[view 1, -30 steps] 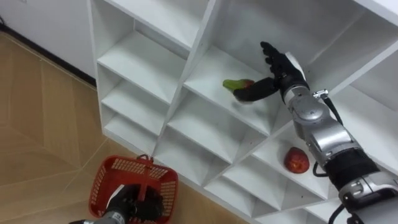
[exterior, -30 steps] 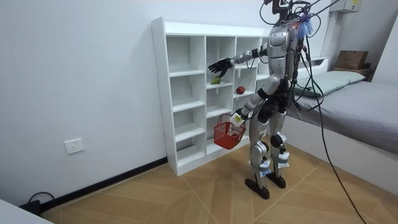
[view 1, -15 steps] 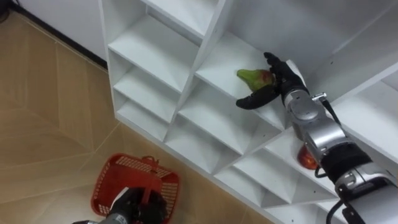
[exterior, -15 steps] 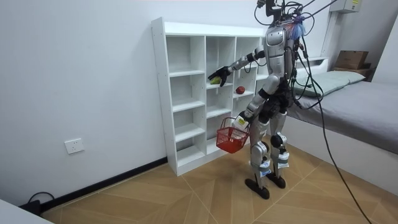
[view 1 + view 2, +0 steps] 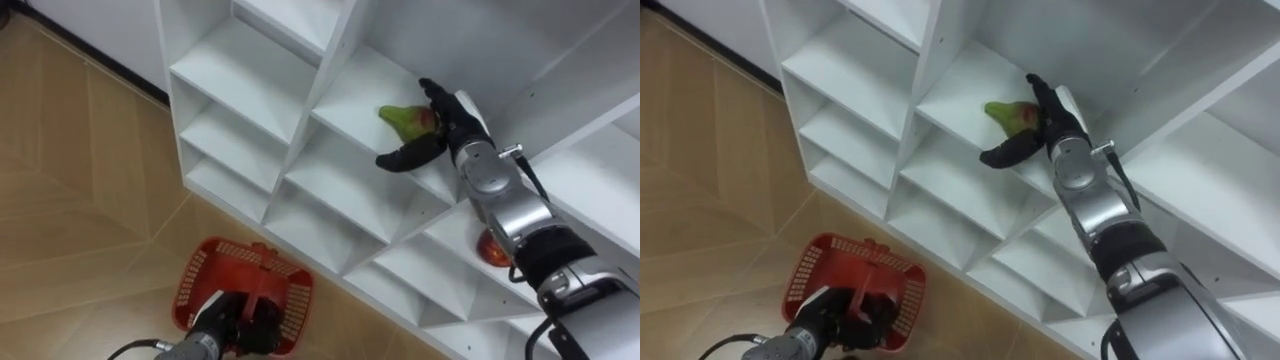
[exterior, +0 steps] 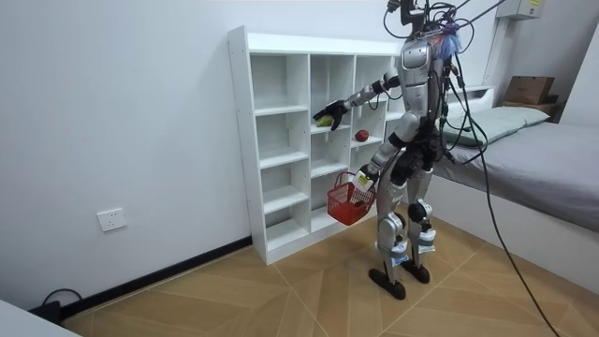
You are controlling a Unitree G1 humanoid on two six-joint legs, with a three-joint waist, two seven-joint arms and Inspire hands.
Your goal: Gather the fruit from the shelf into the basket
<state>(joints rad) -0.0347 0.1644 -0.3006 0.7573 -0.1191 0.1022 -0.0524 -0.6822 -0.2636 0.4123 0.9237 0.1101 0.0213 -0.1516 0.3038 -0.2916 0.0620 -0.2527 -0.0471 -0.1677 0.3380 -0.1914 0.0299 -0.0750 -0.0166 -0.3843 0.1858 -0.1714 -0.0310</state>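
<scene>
Green-and-red pear-shaped fruit [image 5: 405,120]: on a shelf of the white wooden closet [image 5: 240,70], touching the fingers of the right robot hand [image 5: 455,115].
Grasp: not closed; fingers nearly straight behind the fruit, thumb spread in front, apart from it.
Red plastic basket [image 5: 205,285]: low down, its handle clasped in the curled left robot hand [image 5: 232,322].
Round red fruit [image 5: 488,250]: one compartment below the right robot hand, partly behind its forearm.

- The closet [image 5: 240,80] is standing right in front of me on the floor [image 5: 70,200].
- A fruit [image 5: 405,120] is lying on a shelf in its middle column, between the fingers and thumb of my right hand [image 5: 452,128].
- A second fruit [image 5: 488,250] is lying in the next column to the right, a little lower, partly behind my right forearm.
- The basket [image 5: 205,275] is hanging from my left hand [image 5: 230,322], low before the closet, above the floor.
</scene>
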